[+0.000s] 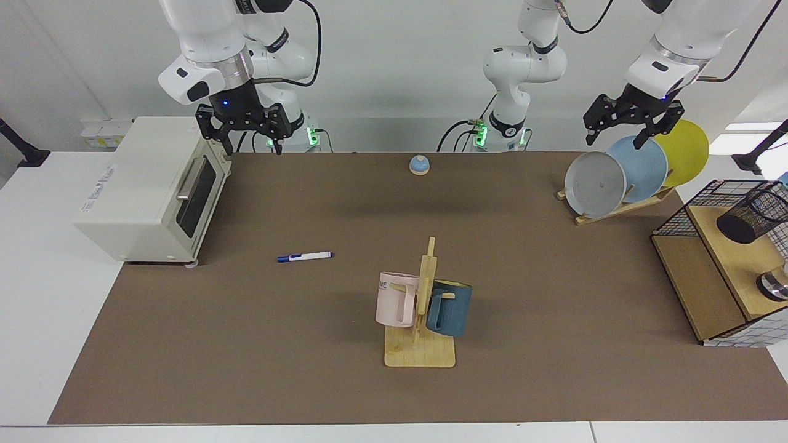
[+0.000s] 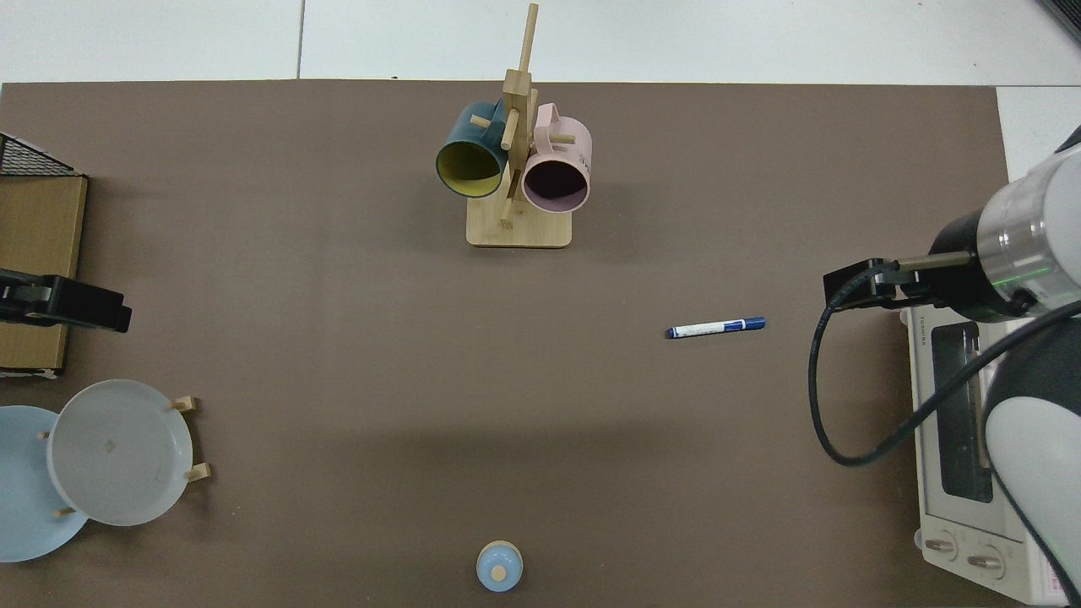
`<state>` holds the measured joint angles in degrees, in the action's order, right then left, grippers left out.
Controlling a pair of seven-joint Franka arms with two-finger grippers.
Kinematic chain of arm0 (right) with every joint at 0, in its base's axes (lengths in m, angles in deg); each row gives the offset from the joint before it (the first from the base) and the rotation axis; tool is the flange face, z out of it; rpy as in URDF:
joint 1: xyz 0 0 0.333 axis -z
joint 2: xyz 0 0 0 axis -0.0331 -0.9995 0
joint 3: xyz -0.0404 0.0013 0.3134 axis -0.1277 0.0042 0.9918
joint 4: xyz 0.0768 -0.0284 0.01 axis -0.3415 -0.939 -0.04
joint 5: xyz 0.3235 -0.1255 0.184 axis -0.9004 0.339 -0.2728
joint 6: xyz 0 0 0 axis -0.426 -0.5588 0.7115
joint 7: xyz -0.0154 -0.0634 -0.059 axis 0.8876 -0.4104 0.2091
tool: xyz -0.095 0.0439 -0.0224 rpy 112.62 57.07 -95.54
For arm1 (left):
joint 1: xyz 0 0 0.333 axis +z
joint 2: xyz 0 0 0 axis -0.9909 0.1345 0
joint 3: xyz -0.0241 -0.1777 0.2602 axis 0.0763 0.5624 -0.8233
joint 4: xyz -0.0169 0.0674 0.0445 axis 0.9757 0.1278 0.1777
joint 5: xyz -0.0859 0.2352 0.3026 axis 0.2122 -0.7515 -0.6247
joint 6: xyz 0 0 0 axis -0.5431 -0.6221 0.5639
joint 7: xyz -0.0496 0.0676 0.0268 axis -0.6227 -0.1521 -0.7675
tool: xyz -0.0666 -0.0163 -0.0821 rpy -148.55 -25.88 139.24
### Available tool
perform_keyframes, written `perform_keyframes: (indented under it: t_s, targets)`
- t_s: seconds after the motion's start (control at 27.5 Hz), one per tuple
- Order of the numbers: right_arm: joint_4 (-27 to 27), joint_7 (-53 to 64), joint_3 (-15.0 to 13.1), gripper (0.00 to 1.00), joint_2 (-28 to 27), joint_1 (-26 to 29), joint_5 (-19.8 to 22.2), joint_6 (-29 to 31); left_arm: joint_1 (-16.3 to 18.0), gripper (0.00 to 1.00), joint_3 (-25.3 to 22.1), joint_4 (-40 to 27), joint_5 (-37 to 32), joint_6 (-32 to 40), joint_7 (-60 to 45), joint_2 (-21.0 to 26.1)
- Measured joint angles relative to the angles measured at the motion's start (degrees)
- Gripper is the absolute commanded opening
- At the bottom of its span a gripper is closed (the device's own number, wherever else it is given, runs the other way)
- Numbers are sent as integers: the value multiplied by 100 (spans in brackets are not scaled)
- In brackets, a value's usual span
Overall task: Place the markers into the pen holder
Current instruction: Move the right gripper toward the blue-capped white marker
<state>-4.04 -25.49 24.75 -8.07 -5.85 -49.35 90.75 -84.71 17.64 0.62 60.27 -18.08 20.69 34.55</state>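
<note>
Farther back than the mug rack, the slim white-barrelled marker with dark blue cap [image 1: 305, 256] lies flat on the brown desk [image 1: 258, 344], long axis across it, cap toward the toaster oven. It may roll if pinched off-centre. Farther off, the small black wire-mesh pen holder [image 1: 752, 216] sits tilted; 1 bump could topple it. Behind, the right claw [image 1: 245, 130] and left claw [image 1: 627, 122] both hang spread, empty.

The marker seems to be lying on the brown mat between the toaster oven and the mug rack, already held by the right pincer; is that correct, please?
Not quite: the marker does lie on the brown mat between the toaster oven and the mug rack, but nothing holds it. The facing view shows the right pincer open, high above the oven.
</note>
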Motion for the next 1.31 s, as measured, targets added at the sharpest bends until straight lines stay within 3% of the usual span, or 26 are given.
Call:
perform_keyframes:
  t_s: [0.73,1.31]
  targets:
    - [-47,-282,65,100,43,24,-18,0,14,100,-21,0,0,18,0,-3]
    - [-1325,-6132,120,100,-21,-162,-411,1645,54,100,-18,0,0,38,0,-22]
